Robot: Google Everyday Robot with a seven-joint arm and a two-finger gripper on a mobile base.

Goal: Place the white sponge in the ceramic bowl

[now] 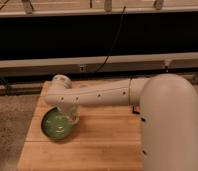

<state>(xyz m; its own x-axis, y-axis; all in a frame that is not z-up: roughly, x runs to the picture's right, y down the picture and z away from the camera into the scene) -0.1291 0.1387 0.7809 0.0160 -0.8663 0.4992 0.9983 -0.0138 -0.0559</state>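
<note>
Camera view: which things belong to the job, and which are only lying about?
Job: round glossy green ceramic bowl; gripper, at the bowl's right rim; white sponge not to be seen.
Lying about: black cable behind the light wooden table.

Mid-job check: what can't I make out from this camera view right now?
1. White sponge: nowhere visible, camera view; the arm and gripper may cover it.
2. Gripper, at the ceramic bowl's right rim: what it holds is hidden under the arm.
3. Wooden table's right side: hidden behind the robot's white body.
</note>
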